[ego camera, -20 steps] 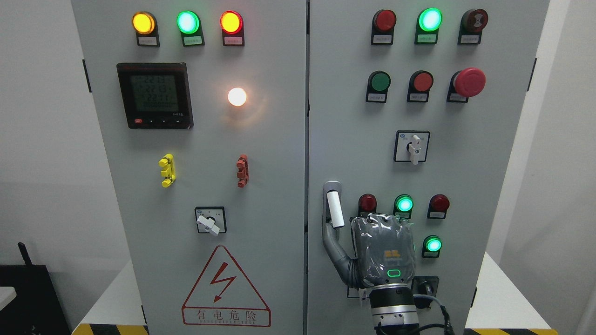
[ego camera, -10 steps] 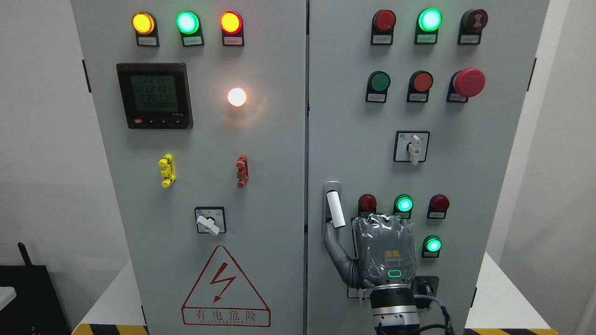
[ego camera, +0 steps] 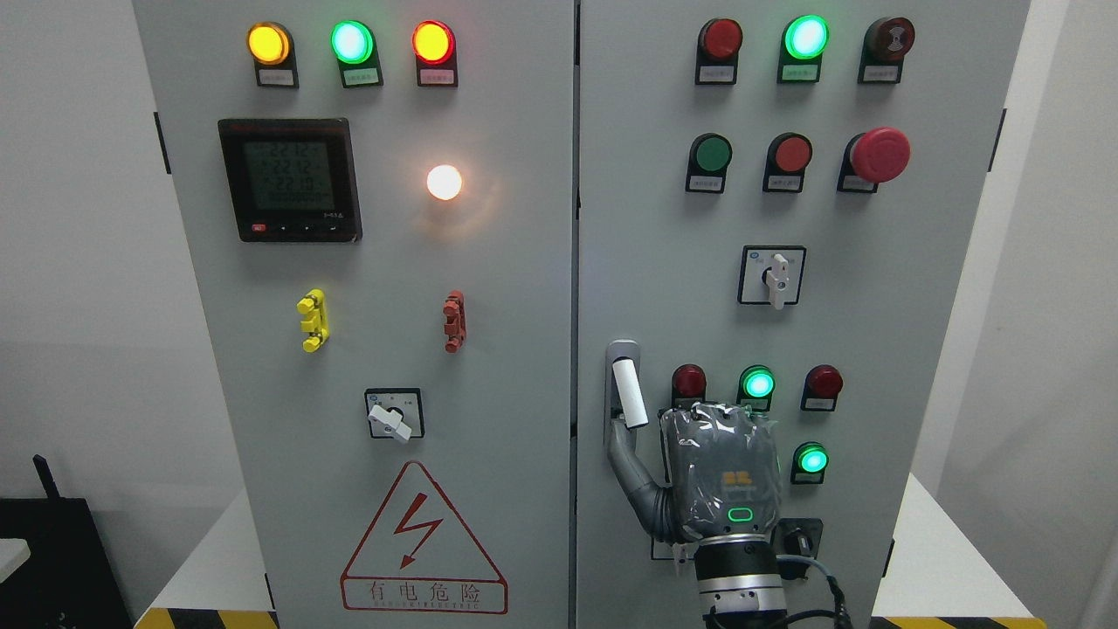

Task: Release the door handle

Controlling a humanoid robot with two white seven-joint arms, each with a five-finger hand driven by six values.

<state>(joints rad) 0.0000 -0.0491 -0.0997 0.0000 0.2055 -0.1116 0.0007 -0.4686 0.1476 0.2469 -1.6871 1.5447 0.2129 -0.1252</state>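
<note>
Door handle (ego camera: 629,393): I see it on the right door's left edge, long axis near vertical, lower end leaning slightly right.
Right hand (ego camera: 718,476): thumb touches handle's base; grip unclear to me.

1. On the left cabinet door in front of me, a red-outlined triangular warning sign (ego camera: 424,537) carries a red lightning bolt, and along its base I read the Chinese characters 有电危险; the smaller line of Latin letters beneath them is too fine for me to make out.
2. The black square digital meter (ego camera: 290,179) on the same door shows three rows of digits on its lit screen, but they are too blurred for me to read with certainty.
3. The small white label plates (ego camera: 362,77) under the round indicator lamps and push buttons carry print too small for me to read.
4. The back of my grey plastic-wrapped right hand (ego camera: 721,472) bears a small orange mark and a lit green ring, with no legible lettering.
</note>
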